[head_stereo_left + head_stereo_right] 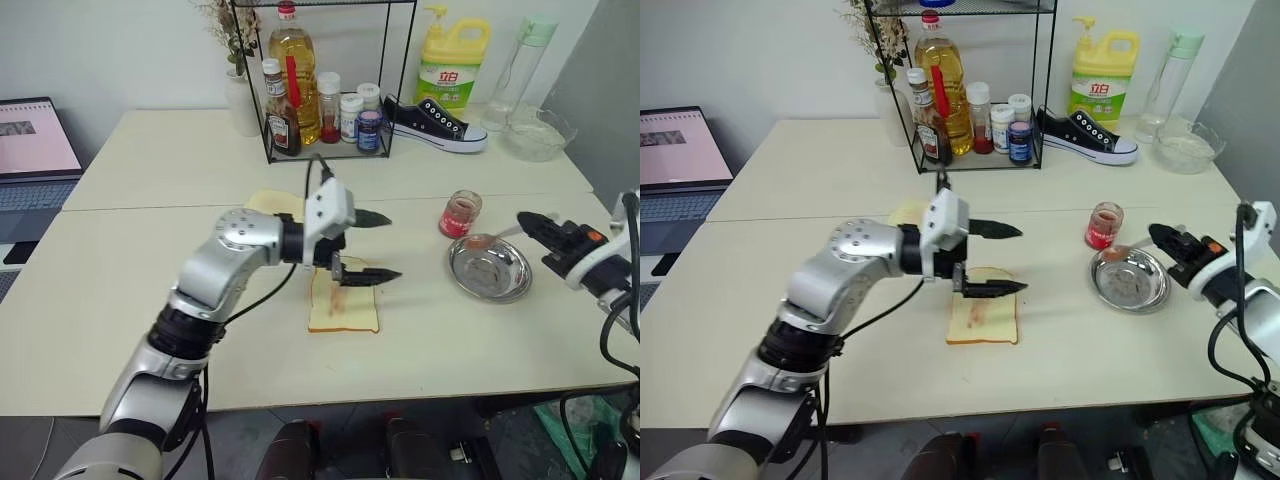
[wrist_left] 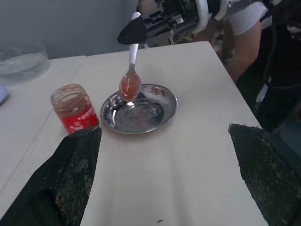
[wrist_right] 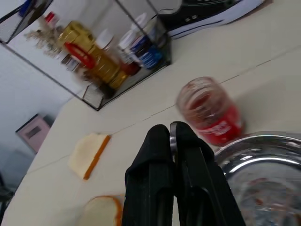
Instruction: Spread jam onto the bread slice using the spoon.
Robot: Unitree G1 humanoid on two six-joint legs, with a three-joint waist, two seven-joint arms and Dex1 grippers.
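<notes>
- Right now my left jaws [image 1: 372,246] hang wide open with nothing between them, held well above the table and the bread slice [image 1: 343,305], both fingers pointing level to the right.
- That bread slice lies flat on the surface [image 1: 150,290] near the front centre, with a faint reddish smear of jam [image 1: 338,300] down its middle (thin, more a streak than a blob).
- Off to the right, my right jaws [image 1: 531,226] are clamped tight on the handle of the spoon [image 2: 131,75], holding it above the round steel dish [image 1: 490,268].
- From my left wrist I see the spoon's bowl pointing down over the dish's far rim, loaded with glossy red jam.
- The dish itself carries a few red smears inside.
- Just beside the dish, on its far left side, stands the small glass jam jar [image 1: 460,213], open, with a red label.
- A second piece of bread [image 3: 87,153] lies further back on the surface, behind my left arm.
- At the back a wire rack [image 1: 325,80] holds bottles and small jars, with a black sneaker [image 1: 435,124] and a yellow detergent jug [image 1: 456,65] to its right.
- A glass bowl [image 1: 537,135] sits at the far right corner, and a laptop [image 1: 35,150] at the far left.
</notes>
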